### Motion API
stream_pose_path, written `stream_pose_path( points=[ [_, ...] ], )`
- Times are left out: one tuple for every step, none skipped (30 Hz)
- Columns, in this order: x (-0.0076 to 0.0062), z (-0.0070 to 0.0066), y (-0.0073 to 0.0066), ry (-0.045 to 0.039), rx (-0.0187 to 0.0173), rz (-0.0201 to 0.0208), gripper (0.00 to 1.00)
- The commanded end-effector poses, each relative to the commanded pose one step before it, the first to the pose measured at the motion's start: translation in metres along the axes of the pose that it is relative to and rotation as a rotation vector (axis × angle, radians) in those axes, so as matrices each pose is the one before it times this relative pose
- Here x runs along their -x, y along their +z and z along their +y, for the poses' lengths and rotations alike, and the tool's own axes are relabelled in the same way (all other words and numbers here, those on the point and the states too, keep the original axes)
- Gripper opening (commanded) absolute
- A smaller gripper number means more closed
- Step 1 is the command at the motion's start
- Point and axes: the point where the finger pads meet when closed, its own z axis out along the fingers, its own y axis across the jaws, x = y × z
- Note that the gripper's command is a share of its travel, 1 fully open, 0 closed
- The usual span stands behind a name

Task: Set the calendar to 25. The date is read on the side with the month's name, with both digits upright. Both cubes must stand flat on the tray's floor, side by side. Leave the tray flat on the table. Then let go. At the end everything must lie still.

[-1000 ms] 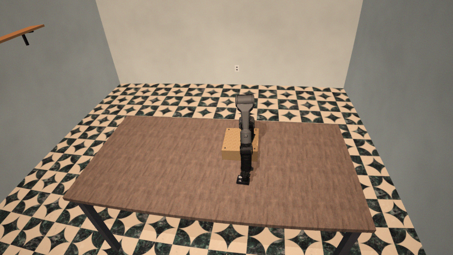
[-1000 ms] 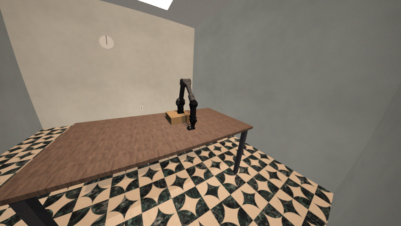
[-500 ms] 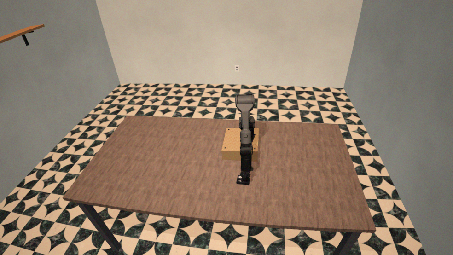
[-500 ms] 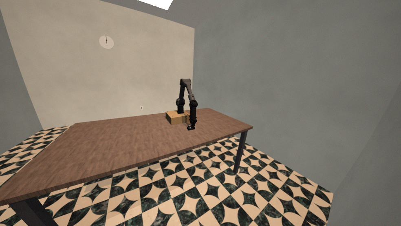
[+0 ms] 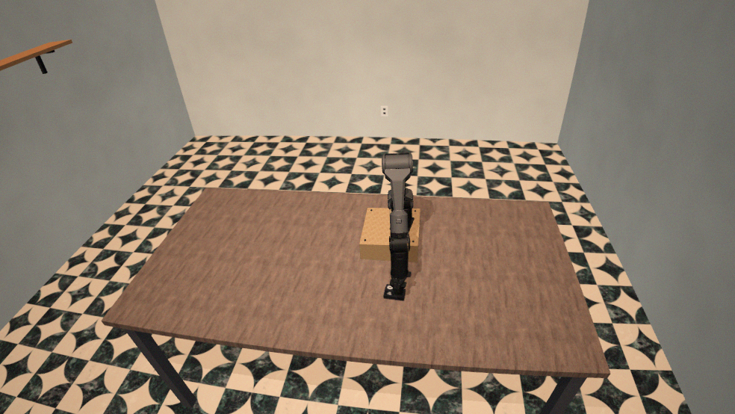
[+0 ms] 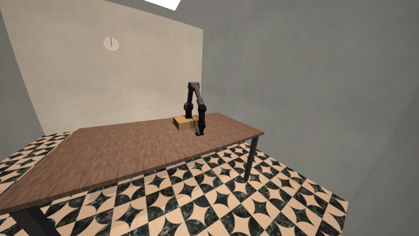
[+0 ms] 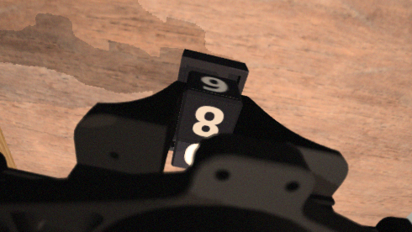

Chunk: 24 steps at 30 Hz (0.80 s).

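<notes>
Well inside the table edges (image 5: 355,358) (image 6: 131,174), gripper (image 5: 397,284) (image 6: 201,131) (image 7: 208,102) with clasped cube (image 7: 208,121) at tray (image 5: 394,297) (image 6: 199,134) (image 7: 214,63).

The black tray (image 5: 394,297) (image 6: 199,134) (image 7: 215,60) lies flat on the desk. A dark cube (image 7: 208,121) sits between the pincer's fingers, with a pale 8 on its large visible face and a 9 on the adjoining one; whether it touches the tray's floor cannot be told. The other dark cube (image 5: 389,288) (image 6: 197,132) (image 7: 183,155) stands in the tray, its pale digit partly hidden in the wrist view.
</notes>
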Motion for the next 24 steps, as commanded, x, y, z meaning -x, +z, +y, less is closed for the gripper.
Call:
stream_pose_path(
  points=[
    [-0.00028,-0.00022,-0.00013,0.00071,-0.00142,0.00030,0.34],
    [0.00000,0.00000,0.00000,0.00000,0.00000,0.00000,0.34],
    [0.00000,0.00000,0.00000,0.00000,0.00000,0.00000,0.34],
    [0.00000,0.00000,0.00001,0.00000,0.00001,0.00000,0.34],
    [0.00000,0.00002,0.00008,0.00000,0.00009,0.00001,0.34],
    [0.00000,0.00004,0.00021,-0.00001,0.00021,0.00003,0.34],
    [0.00000,0.00000,0.00000,0.00000,0.00000,0.00000,0.34],
    [0.00000,0.00000,0.00000,0.00000,0.00000,0.00000,0.34],
    [0.00000,0.00009,0.00037,-0.00002,0.00043,0.00005,0.34],
    [-0.00001,0.00012,0.00055,-0.00003,0.00056,0.00008,0.34],
    [-0.00003,0.00020,0.00062,-0.00002,0.00090,0.00015,0.34],
    [-0.00002,0.00011,0.00055,0.00000,0.00035,0.00006,0.34],
    [-0.00001,0.00003,0.00056,0.00000,0.00007,0.00002,0.34],
    [0.00000,-0.00002,0.00062,0.00001,-0.00005,0.00000,0.34],
    [0.00000,0.00000,0.00068,0.00000,-0.00002,0.00001,0.34],
    [0.00000,0.00003,0.00074,0.00000,0.00007,0.00001,0.34],
    [0.00000,0.00003,0.00076,0.00000,0.00006,0.00000,0.34],
    [0.00000,-0.00003,0.00075,0.00000,-0.00005,0.00000,0.34],
    [0.00001,-0.00005,0.00072,0.00000,-0.00010,-0.00001,0.34],
    [0.00001,-0.00002,0.00069,0.00000,-0.00004,-0.00001,0.34],
    [0.00000,0.00001,0.00063,-0.00001,0.00002,-0.00001,0.34],
    [0.00001,0.00000,0.00056,-0.00001,-0.00001,-0.00002,0.34],
    [0.00001,-0.00002,0.00046,-0.00001,-0.00006,-0.00003,0.34],
    [0.00000,0.00000,0.00000,0.00000,0.00000,0.00000,0.34]
  ],
)
